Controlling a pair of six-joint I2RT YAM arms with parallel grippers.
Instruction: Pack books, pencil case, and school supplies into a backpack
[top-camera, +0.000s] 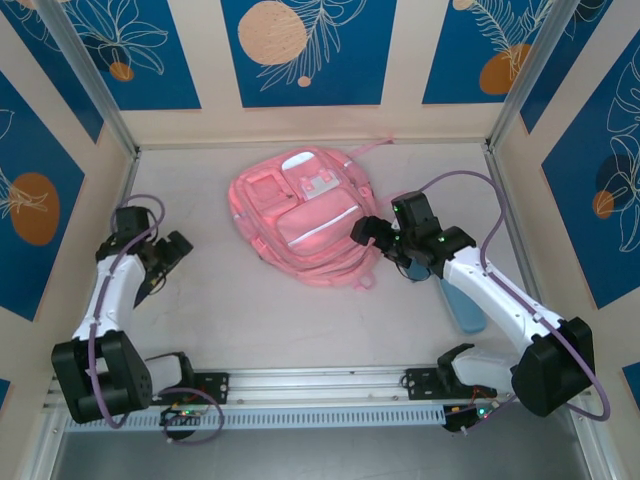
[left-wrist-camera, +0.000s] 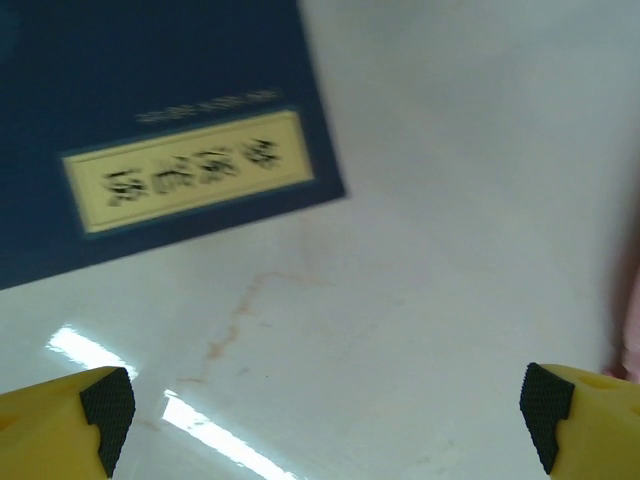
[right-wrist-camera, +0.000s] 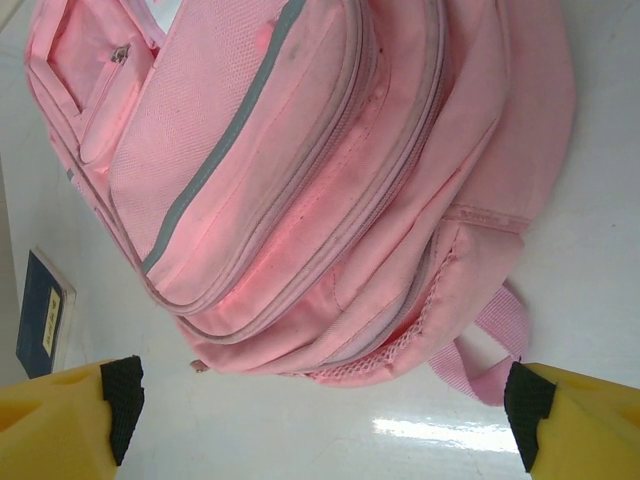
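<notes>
Backpack (top-camera: 300, 225) is lying flat, zips seemingly shut, long axis running away from the arms. Right gripper (top-camera: 365, 233), spread and empty, is hovering just beside its right edge, nearer than left gripper (top-camera: 172, 252), also spread, facing navy book (left-wrist-camera: 150, 130) well left of the backpack.

White bench (top-camera: 260, 320), faint reddish stain (left-wrist-camera: 232, 325) on its surface. Beige walls with blue leaf-print panels (top-camera: 300, 50) surround the bench. Metal rail (top-camera: 320, 383) along bench's near edge.
</notes>
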